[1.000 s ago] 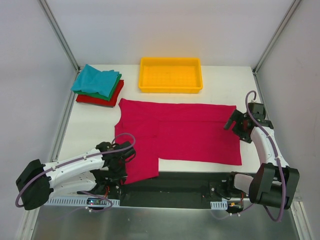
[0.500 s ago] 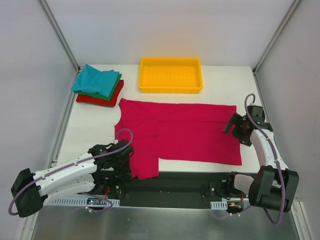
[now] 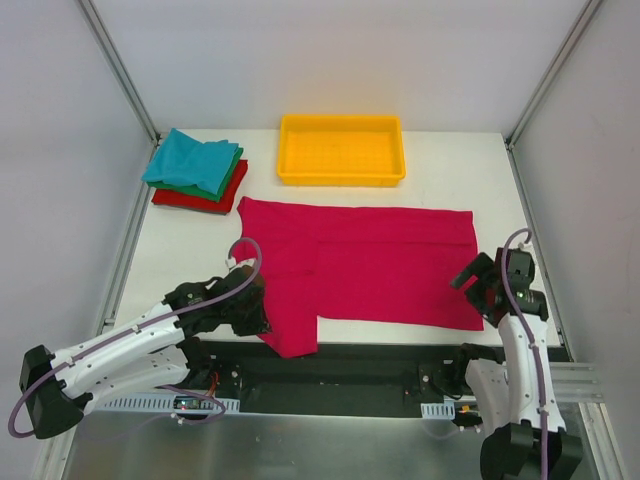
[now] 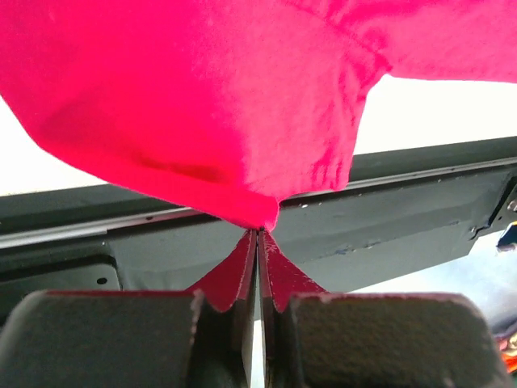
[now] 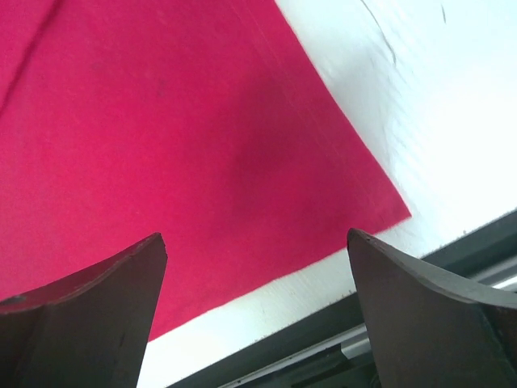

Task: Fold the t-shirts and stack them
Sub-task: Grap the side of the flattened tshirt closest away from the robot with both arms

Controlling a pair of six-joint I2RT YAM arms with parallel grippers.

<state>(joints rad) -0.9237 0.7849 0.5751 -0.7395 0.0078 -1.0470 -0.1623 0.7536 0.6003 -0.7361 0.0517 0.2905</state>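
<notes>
The magenta t-shirt point(image 3: 380, 270) lies spread flat across the middle of the white table. My left gripper point(image 3: 262, 322) is shut on its near left corner. In the left wrist view the two fingers point(image 4: 260, 233) meet with a fold of pink cloth point(image 4: 202, 97) pinched at their tips and lifted off the surface. My right gripper point(image 3: 478, 290) hovers open over the shirt's near right corner point(image 5: 400, 212), and in the right wrist view its fingers point(image 5: 257, 238) stand wide apart, touching nothing. A stack of folded t-shirts sits at the far left: teal point(image 3: 190, 160) on green point(image 3: 234, 172) on red point(image 3: 200, 200).
A yellow plastic tray point(image 3: 340, 181) stands at the far middle of the table. A black rail point(image 3: 380, 362) runs along the near edge just below the shirt. Metal frame posts rise at the far corners.
My left gripper has closed on the shirt's near left corner and raised it a little. My right arm has drawn back toward the near edge, over the near right corner, still open.
</notes>
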